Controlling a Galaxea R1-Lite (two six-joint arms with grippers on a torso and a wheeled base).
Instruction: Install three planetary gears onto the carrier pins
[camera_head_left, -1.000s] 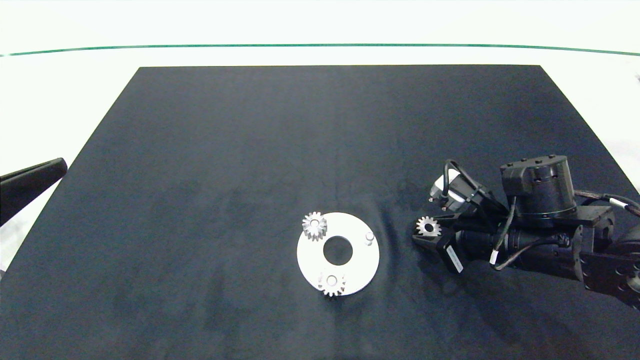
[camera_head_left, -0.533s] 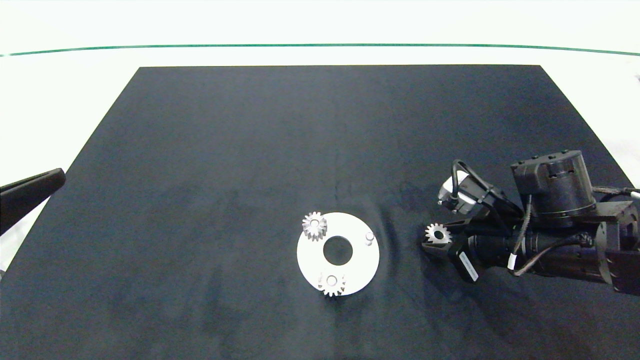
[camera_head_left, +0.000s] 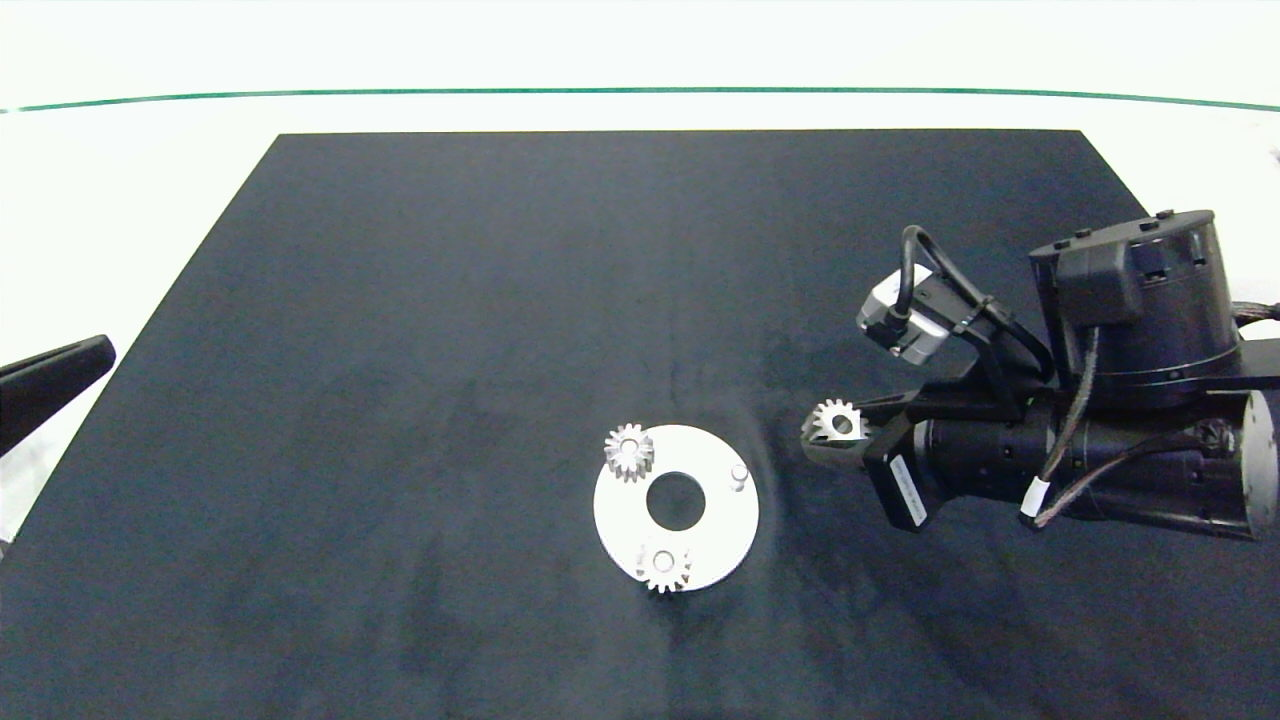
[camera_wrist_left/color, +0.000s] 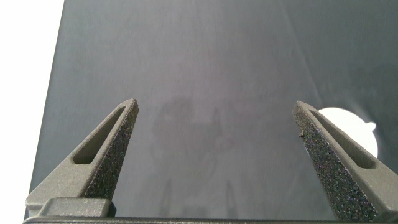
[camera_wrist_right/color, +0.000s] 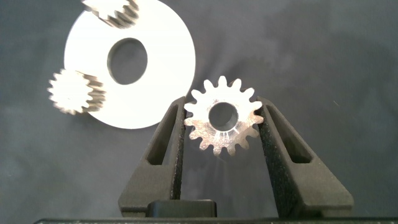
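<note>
Gears (camera_head_left: 629, 452) sit on two carrier pins already, the third gear (camera_wrist_right/color: 222, 116) clamped in the right gripper (camera_head_left: 835, 432) just short of the bare pin (camera_head_left: 739, 473), while the left gripper (camera_wrist_left/color: 217, 134) idles agape far off.

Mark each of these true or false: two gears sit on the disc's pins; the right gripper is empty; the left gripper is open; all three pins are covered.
Two gears sit on the white disc: true.
The right gripper is empty: false, it grips the third gear.
The left gripper is open: true, parked at the mat's left edge.
All three pins are covered: false, one pin stands bare.
</note>
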